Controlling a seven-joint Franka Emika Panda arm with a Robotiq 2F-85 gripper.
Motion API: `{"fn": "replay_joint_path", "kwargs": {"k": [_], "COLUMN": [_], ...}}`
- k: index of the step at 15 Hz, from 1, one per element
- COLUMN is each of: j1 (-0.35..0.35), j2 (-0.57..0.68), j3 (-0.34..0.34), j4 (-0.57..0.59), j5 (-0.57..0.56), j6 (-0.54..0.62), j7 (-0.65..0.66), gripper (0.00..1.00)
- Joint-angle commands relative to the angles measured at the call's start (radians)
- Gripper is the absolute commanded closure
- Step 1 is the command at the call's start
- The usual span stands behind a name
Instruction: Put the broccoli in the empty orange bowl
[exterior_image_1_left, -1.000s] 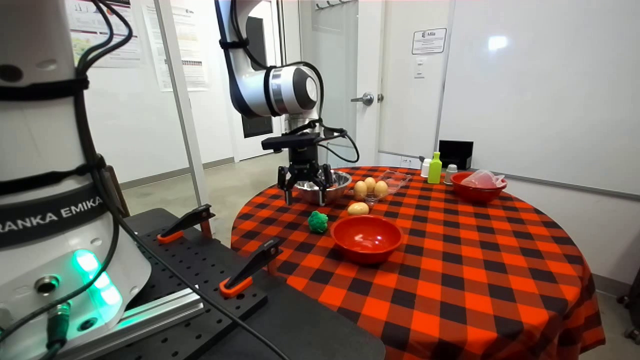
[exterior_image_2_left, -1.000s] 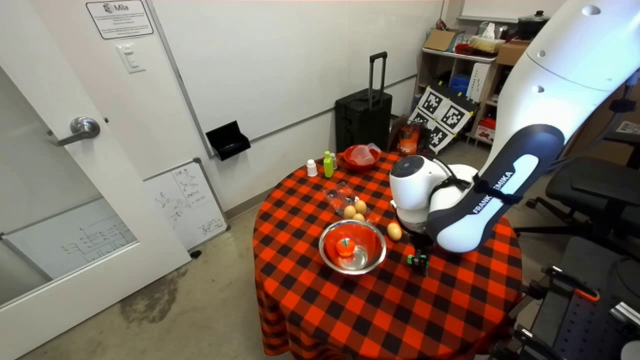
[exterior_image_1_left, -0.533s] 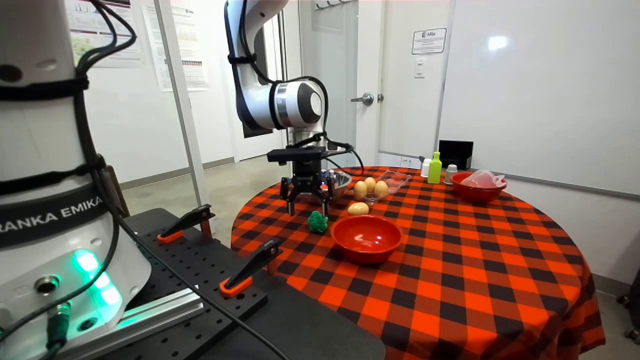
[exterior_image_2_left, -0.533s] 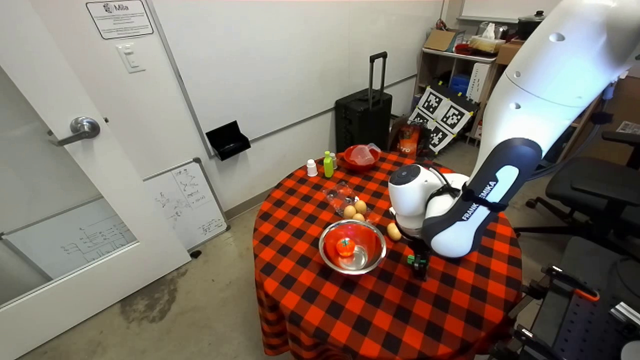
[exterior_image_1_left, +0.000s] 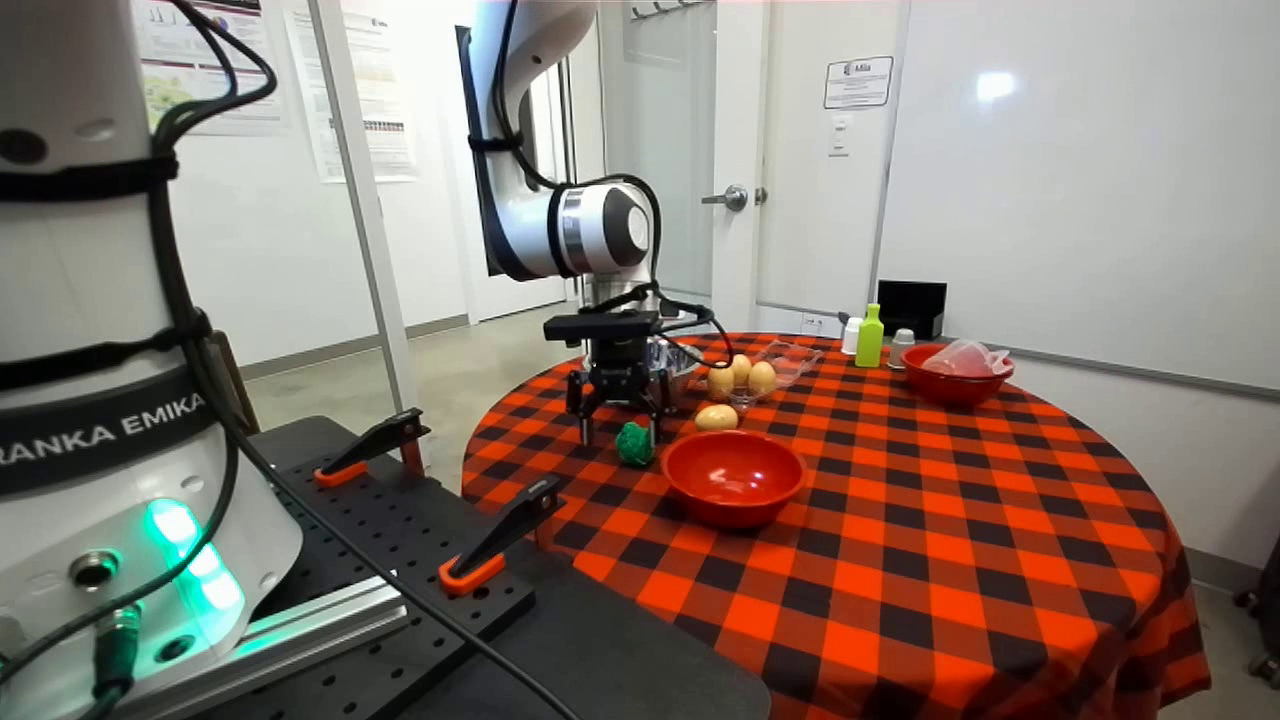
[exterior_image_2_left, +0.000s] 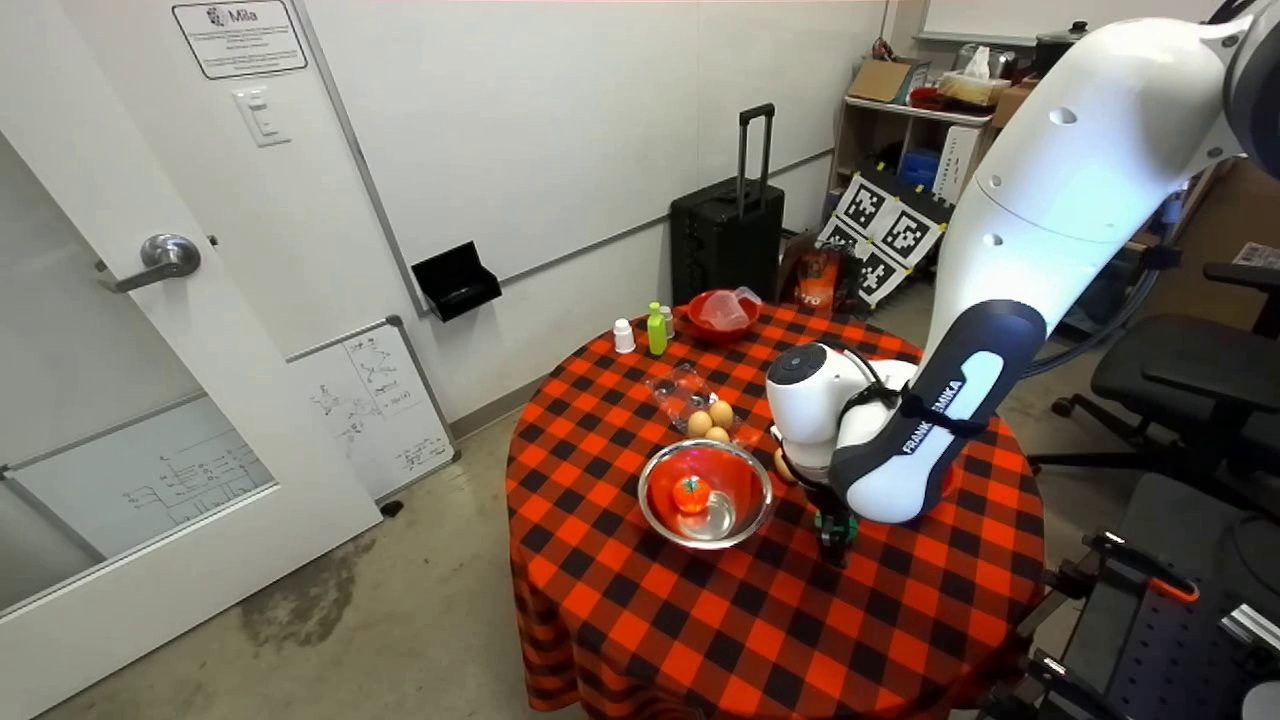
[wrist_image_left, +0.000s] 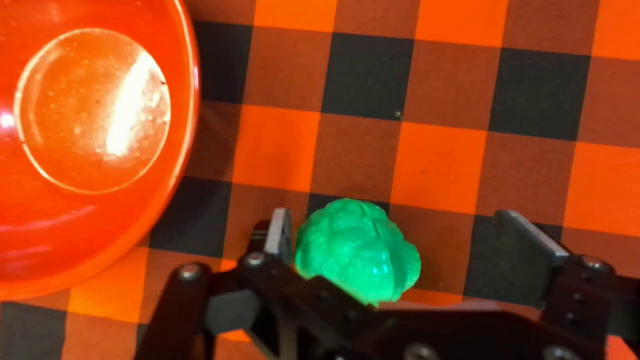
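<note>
The broccoli (exterior_image_1_left: 634, 446), a small green lumpy toy, lies on the checked tablecloth. It also shows in the wrist view (wrist_image_left: 357, 250) and partly behind the gripper in an exterior view (exterior_image_2_left: 849, 530). My gripper (exterior_image_1_left: 620, 437) is open and low over it. In the wrist view the fingers (wrist_image_left: 397, 225) stand on either side of the broccoli, the left finger close to it, the right one with a wide gap. The empty orange bowl (exterior_image_1_left: 735, 480) sits just beside the broccoli. It also shows at left in the wrist view (wrist_image_left: 90, 220); the arm mostly hides it in an exterior view.
A silver bowl (exterior_image_2_left: 655, 505) with a toy tomato (exterior_image_2_left: 692, 494) stands behind the gripper. A loose egg (exterior_image_1_left: 716, 417) and eggs in a clear carton (exterior_image_1_left: 740, 372) lie nearby. A red bowl (exterior_image_1_left: 955, 388) holding clear plastic and a yellow-green bottle (exterior_image_1_left: 869, 338) are at the far edge.
My open gripper has come down and slightly right in an exterior view, from above the broccoli to around its height. The broccoli and bowls have not moved.
</note>
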Motion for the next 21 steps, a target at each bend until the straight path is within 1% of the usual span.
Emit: {"fn": "replay_joint_path", "kwargs": {"k": [1, 3, 6, 8, 10, 11, 13, 14, 18, 21], "j1": [0.016, 0.015, 0.015, 0.015, 0.016, 0.016, 0.016, 0.019, 0.047, 0.077], "j2": [0.030, 0.032, 0.030, 0.028, 0.029, 0.028, 0.015, -0.001, -0.079, -0.160], "j3": [-0.017, -0.018, -0.021, -0.023, -0.024, -0.024, -0.024, -0.028, -0.062, -0.121], "j4": [0.031, 0.034, 0.032, 0.031, 0.031, 0.030, 0.017, 0.005, -0.052, -0.112], "j5": [0.015, 0.017, 0.017, 0.018, 0.018, 0.018, 0.017, 0.015, -0.009, -0.035], "j6": [0.005, 0.005, 0.006, 0.005, 0.005, 0.005, 0.014, 0.019, 0.045, 0.060], "j7": [-0.021, -0.019, -0.017, -0.015, -0.014, -0.014, -0.012, -0.007, 0.030, 0.081], "gripper": [0.26, 0.40, 0.65, 0.77, 0.81, 0.86, 0.88, 0.91, 0.91, 0.91]}}
